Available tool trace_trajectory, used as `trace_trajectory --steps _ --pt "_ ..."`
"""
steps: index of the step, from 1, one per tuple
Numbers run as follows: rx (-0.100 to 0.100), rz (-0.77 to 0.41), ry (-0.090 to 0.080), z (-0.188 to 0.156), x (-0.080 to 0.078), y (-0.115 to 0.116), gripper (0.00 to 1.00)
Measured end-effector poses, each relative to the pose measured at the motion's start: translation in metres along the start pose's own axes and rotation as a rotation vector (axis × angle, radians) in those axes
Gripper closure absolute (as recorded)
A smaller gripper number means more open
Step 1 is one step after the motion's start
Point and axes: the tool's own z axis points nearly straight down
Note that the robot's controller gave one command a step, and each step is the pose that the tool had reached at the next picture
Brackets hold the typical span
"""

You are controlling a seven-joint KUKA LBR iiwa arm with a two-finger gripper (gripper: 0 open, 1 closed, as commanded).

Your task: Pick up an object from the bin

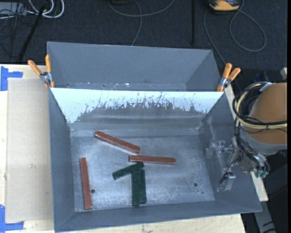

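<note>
My gripper [228, 168] hangs over the bin's right sloping wall, well to the right of the loose things, with nothing seen in it. The nearest thing is a red-brown flat bar [152, 159] lying almost level at the floor's middle. A dark green bar [138, 184] lies lengthwise just below it. A second, shorter green bar [127, 171] slants across the first one's top end. Another red-brown bar [117, 142] slants up and to the left of the middle.
A third red-brown bar [86, 183] lies lengthwise near the left wall. Bare floor stretches between the bars and the right wall. The arm with its orange cover and cables stands outside the bin's right rim.
</note>
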Motion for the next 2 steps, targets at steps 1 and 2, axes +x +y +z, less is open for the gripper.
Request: trace_trajectory --steps 1,2 --pt "-0.003 -0.275 0.002 0.100 -0.026 0.070 0.00" --pt "-0.004 -0.288 -0.007 0.026 -0.039 0.186 0.00"
